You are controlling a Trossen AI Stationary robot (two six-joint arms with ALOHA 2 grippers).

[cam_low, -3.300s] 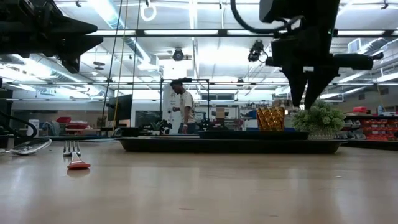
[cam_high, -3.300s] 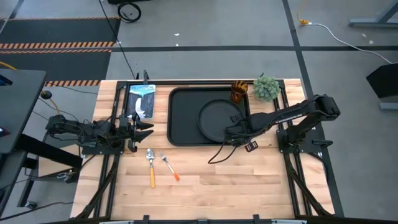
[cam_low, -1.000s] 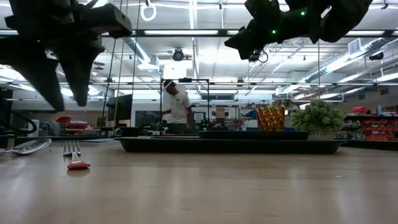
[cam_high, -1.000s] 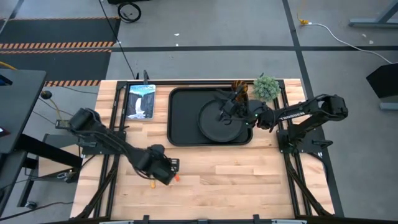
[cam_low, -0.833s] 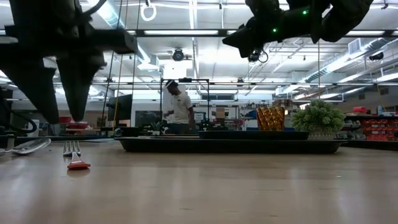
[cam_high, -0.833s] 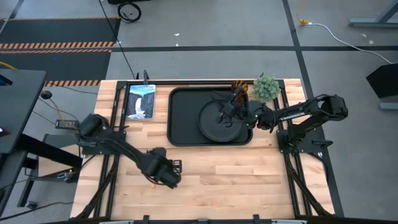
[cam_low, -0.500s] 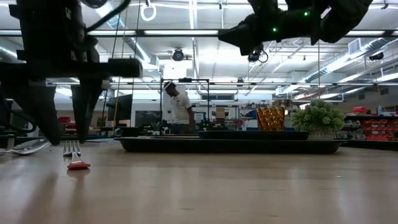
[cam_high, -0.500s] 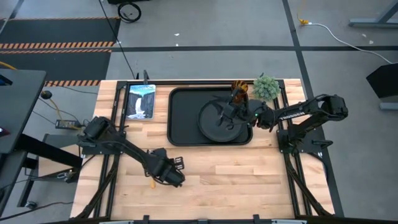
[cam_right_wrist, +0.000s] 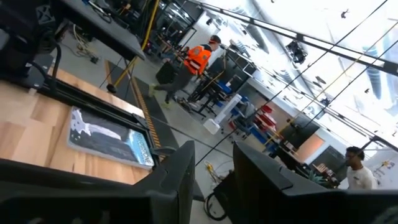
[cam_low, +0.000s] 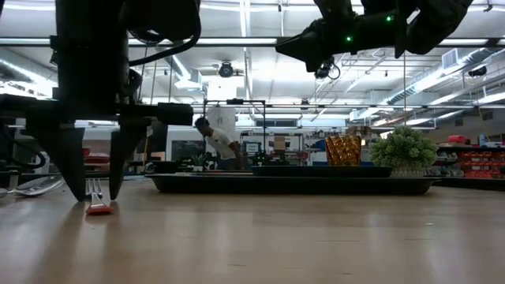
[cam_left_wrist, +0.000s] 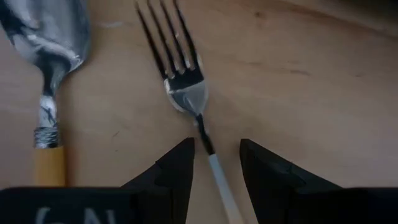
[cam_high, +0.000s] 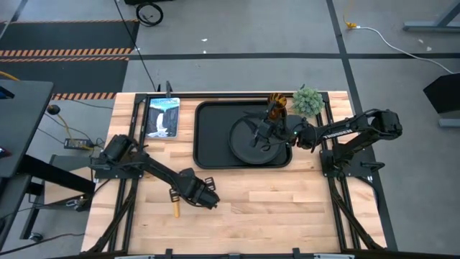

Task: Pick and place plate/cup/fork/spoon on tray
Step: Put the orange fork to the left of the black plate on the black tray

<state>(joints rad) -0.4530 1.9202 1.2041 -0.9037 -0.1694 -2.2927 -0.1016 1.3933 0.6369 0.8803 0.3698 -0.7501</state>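
Note:
The fork (cam_left_wrist: 186,93) lies flat on the wooden table, with the spoon (cam_left_wrist: 45,56) beside it. My left gripper (cam_left_wrist: 214,163) is open and low over the fork, one finger on each side of its thin neck; the low view (cam_low: 96,185) shows the fingers straddling it. In the high view my left gripper (cam_high: 203,197) hides the fork, and only the spoon's orange handle (cam_high: 176,210) shows. The round plate (cam_high: 248,144) lies on the black tray (cam_high: 208,133). My right gripper (cam_high: 253,132) is open, above the plate. The amber cup (cam_high: 277,106) stands at the tray's far right corner.
A fuzzy green plant ball (cam_high: 307,101) stands right of the cup. A blue-white card (cam_high: 162,115) lies at the far left of the table. A person (cam_low: 215,142) stands in the room beyond. There is bare wood near the front right (cam_high: 287,208).
My left gripper has come down toward the table over the fork, shifting a little toward the right edge; its fingers now stand on either side of the fork. The fork and spoon have not moved.

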